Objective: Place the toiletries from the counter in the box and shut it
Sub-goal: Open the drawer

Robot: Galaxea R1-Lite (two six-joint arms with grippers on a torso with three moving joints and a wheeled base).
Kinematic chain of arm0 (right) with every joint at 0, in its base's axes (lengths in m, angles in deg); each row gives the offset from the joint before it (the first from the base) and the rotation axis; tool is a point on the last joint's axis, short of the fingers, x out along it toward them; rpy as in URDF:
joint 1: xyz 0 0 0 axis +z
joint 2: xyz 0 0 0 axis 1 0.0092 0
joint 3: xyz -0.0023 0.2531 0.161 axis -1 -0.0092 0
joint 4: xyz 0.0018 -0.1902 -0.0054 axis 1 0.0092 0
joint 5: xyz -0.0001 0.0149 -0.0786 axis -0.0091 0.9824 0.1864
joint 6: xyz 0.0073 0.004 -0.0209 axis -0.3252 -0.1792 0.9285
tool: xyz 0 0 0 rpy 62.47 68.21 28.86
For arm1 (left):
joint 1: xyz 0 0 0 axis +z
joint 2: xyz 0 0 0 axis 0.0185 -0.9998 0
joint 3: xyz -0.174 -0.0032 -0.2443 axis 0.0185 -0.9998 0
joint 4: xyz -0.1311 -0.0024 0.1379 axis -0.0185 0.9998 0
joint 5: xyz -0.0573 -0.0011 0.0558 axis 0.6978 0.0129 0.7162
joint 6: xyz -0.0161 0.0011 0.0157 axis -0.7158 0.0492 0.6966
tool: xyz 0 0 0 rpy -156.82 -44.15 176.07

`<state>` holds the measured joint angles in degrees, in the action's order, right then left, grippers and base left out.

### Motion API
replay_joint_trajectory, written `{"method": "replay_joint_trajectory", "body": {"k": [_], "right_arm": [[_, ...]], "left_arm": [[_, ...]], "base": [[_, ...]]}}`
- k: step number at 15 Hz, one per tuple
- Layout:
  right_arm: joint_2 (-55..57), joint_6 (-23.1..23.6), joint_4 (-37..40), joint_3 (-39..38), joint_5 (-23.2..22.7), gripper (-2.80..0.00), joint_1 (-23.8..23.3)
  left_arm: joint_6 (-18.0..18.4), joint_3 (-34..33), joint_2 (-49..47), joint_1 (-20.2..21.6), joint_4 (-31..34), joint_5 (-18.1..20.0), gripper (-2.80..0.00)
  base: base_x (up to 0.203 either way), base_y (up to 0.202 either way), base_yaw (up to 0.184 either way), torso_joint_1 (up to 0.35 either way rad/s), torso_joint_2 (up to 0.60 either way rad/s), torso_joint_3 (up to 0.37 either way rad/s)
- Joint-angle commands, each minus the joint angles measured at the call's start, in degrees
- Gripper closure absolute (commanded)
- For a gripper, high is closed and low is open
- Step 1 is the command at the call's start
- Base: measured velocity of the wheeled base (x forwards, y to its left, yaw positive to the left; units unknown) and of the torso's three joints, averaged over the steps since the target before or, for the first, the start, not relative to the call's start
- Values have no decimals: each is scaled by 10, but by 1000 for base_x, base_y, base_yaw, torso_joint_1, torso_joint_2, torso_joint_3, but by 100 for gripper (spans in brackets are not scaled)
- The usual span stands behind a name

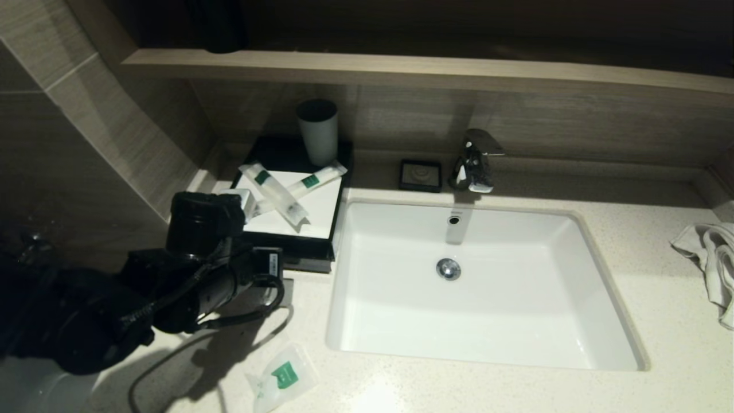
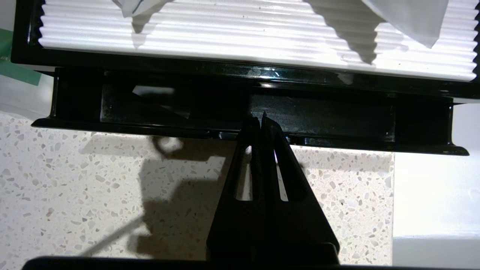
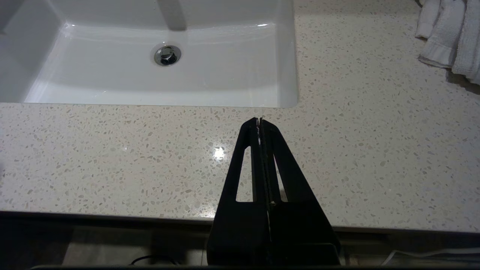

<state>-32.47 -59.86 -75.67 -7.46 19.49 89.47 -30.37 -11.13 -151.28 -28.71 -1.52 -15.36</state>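
In the head view you see the black rectangular box [image 1: 298, 244] with a white ribbed liner standing on the speckled stone counter [image 1: 631, 229], just beside the left rim of the white rectangular sink [image 1: 596, 287]. Two white tube sachets with green bands [image 1: 287, 192] lie crossed on the liner, and a grey cup [image 1: 317, 131] stands at the box's far end. A clear plastic sachet with a green label [image 1: 284, 376] lies on the counter near the sink's near-left corner. Your left arm reaches toward the box's near side; a crumpled white towel [image 1: 711, 264] lies well beyond the sink's right rim.

In the left wrist view, your left gripper [image 2: 260, 119] has its jaws pressed together, tips at the box's [image 2: 337, 123] glossy black front edge; you cannot tell whether they touch it.

In the right wrist view, your right gripper [image 3: 259, 120] hovers over the counter [image 3: 112, 157] near the sink's [image 3: 288, 75] front-right corner, jaws together and holding nothing.
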Motion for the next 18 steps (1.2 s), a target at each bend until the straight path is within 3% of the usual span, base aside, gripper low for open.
{"method": "replay_joint_trajectory", "body": {"k": [1, 18], "right_arm": [[0, 0, 0, 0, 0, 0, 0], [0, 0, -1, 0, 0, 0, 0]], "left_arm": [[-1, 4, -5, 0, -2, -1, 0], [-1, 22, -31, 1, -4, 0, 0]], "base": [[0, 0, 0, 0, 0, 0], [0, 0, 0, 0, 0, 0]]}}
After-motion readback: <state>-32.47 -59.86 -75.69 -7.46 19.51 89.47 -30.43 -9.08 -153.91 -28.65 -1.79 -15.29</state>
